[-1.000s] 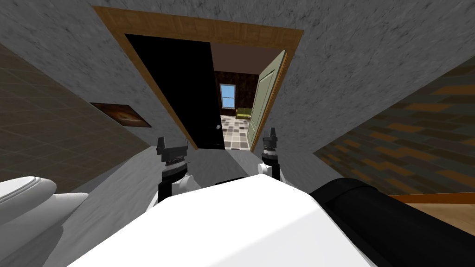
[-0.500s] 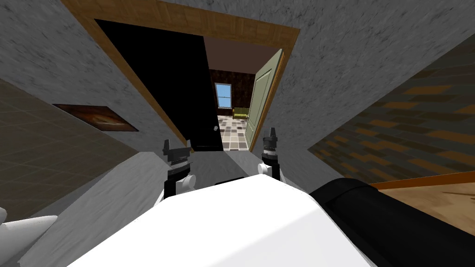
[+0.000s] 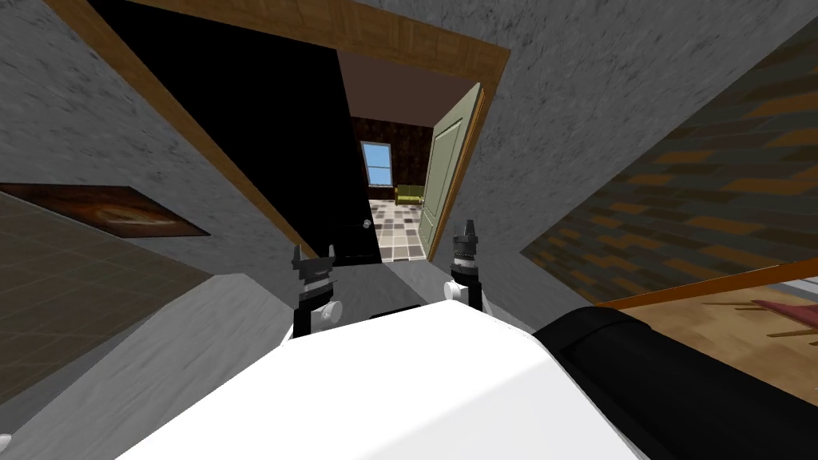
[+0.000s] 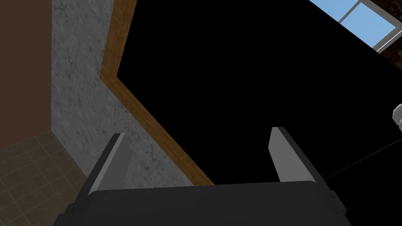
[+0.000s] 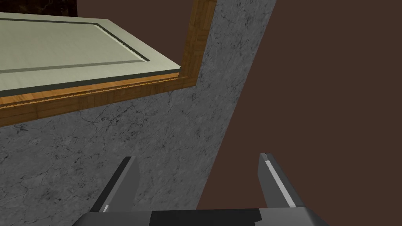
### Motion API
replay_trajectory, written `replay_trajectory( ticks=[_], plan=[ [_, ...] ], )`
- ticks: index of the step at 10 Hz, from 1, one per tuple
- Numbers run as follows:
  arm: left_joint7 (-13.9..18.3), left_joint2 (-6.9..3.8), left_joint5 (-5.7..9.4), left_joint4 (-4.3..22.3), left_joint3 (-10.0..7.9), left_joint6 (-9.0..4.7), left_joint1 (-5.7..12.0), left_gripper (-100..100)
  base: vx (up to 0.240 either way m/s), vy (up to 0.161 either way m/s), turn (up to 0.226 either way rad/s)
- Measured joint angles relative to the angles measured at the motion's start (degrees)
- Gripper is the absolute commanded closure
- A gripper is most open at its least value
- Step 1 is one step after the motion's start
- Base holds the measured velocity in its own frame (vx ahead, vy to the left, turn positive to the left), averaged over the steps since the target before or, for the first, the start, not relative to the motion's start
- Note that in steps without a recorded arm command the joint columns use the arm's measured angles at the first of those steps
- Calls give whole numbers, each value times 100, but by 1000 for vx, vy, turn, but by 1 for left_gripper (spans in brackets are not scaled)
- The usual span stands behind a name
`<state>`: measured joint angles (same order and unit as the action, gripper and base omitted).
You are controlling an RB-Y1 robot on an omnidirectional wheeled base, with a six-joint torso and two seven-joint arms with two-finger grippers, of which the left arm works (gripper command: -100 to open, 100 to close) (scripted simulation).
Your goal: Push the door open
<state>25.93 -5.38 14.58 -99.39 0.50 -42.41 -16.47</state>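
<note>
A wooden door frame (image 3: 415,44) stands ahead in the grey wall. Its left part is a black surface (image 3: 264,152) with a small silver knob (image 3: 367,224) at its right edge; the knob (image 4: 397,115) also shows off to one side of the left fingers. A pale green door (image 3: 443,172) hangs swung away at the frame's right side, its panel (image 5: 66,47) beyond the right hand. My left gripper (image 3: 313,257) (image 4: 196,133) is open before the black surface. My right gripper (image 3: 465,231) (image 5: 197,157) is open, facing the wall beside the frame.
Through the gap lie a chequered floor (image 3: 399,231), a window (image 3: 373,164) and a green sofa (image 3: 409,194). A dark picture (image 3: 104,212) hangs on the left wall. A patterned wall (image 3: 703,184) and a wooden edge (image 3: 719,283) close the right side.
My view has moved forward and turned; the doorway looms larger and the left-wall picture slid left. The white fixture at lower left has almost left the view. The left gripper shifted right.
</note>
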Motion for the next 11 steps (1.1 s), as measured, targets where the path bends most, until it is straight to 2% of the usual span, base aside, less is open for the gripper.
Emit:
replay_trajectory(
  ticks=[2, 4, 5, 11],
  plan=[
    [195, -8, 159, 297, 11, -17, 138, -100, 78, 66, -128],
    [388, 1, 301, 574, 61, -89, 191, -100, 80, 64, -158],
    [492, -23, 394, 738, 45, -78, 292, -100, 88, 70, -111],
    [1071, 20, 829, 1629, 168, -246, 555, -100, 74, 75, -140]
  ],
)
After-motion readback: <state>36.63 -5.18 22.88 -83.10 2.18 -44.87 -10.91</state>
